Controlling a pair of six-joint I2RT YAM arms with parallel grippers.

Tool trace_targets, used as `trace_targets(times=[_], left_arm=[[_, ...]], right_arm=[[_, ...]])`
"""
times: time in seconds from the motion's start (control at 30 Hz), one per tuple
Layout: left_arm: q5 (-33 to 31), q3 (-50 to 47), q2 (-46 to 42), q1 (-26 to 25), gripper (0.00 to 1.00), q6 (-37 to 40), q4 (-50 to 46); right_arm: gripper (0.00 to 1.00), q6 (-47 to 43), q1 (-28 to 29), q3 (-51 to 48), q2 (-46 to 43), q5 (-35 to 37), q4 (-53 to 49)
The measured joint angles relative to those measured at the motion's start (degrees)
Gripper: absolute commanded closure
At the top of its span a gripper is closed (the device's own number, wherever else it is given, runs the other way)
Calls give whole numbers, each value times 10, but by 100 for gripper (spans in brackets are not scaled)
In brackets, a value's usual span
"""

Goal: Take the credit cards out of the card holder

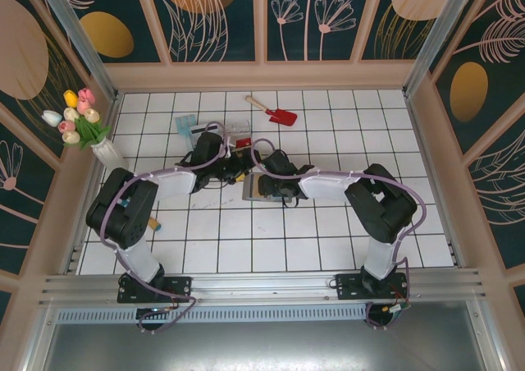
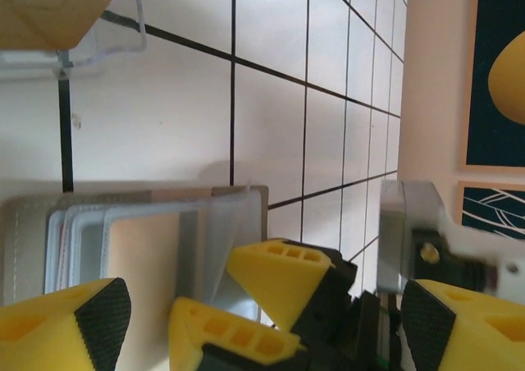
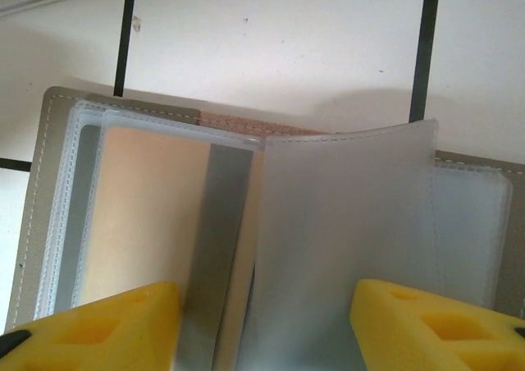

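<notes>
Yellow fingertips [image 3: 107,326] of the right gripper [image 3: 264,330] sit in the bottom corners of its wrist view. Jaws parted, straddling the card holder [image 3: 37,223], clamped on nothing. Holder lies open and flat on the white tiled table [image 3: 271,43]. Pale orange card [image 3: 152,215] sits in the clear pocket, left of frame. One clear sleeve [image 3: 344,223] stands lifted at centre, its edge by the right-hand finger; contact unclear. Left gripper [image 2: 264,322] spread wide, holding nothing, fingers at the bottom corners of its view with the right gripper's tips between them. Overhead: holder at table centre, under both grippers. Red shovel [image 1: 279,113] upper centre, well apart.
</notes>
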Motion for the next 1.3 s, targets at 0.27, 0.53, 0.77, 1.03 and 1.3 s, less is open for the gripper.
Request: trace_targets(times=[0.27, 0.53, 0.77, 1.03, 1.3], left_arm=[[-5, 73, 64, 0, 16, 46, -78], [0, 78, 71, -5, 18, 69, -106], [-10, 100, 82, -12, 19, 92, -142], [-16, 116, 92, -16, 20, 120, -171], [0, 130, 96, -16, 21, 162, -196]], right_arm=[[41, -2, 0, -2, 0, 2, 5], [41, -2, 0, -5, 0, 2, 10], [41, -2, 0, -6, 0, 3, 13], [42, -2, 0, -10, -1, 2, 21], [40, -12, 0, -22, -5, 1, 40]])
